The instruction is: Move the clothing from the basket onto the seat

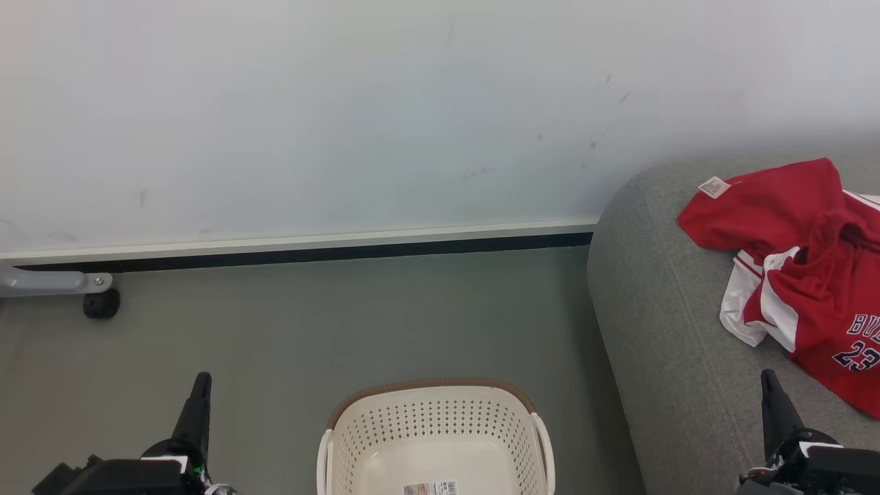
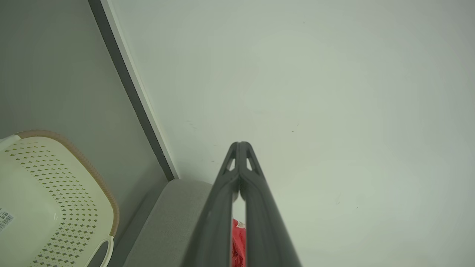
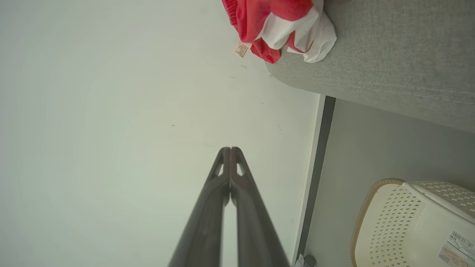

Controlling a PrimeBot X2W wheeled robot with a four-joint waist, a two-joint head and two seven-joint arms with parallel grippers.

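Note:
The red and white clothing [image 1: 804, 275] lies in a heap on the grey seat [image 1: 660, 330] at the right, the jersey's number 23 showing; it also appears as clothing [image 3: 278, 26] on the seat [image 3: 389, 66]. The cream basket [image 1: 436, 440] stands on the floor at bottom centre, nothing in it but the barcode sticker on its bottom. My left gripper [image 1: 201, 380] is shut at the lower left, left of the basket [image 2: 48, 207]. My right gripper [image 1: 768, 377] is shut over the seat's front, below the clothing, holding nothing.
A pale wall [image 1: 344, 103] with a dark skirting strip [image 1: 309, 254] runs behind the grey floor [image 1: 309, 330]. A grey metal leg with a black caster [image 1: 101, 302] stands at the far left by the wall.

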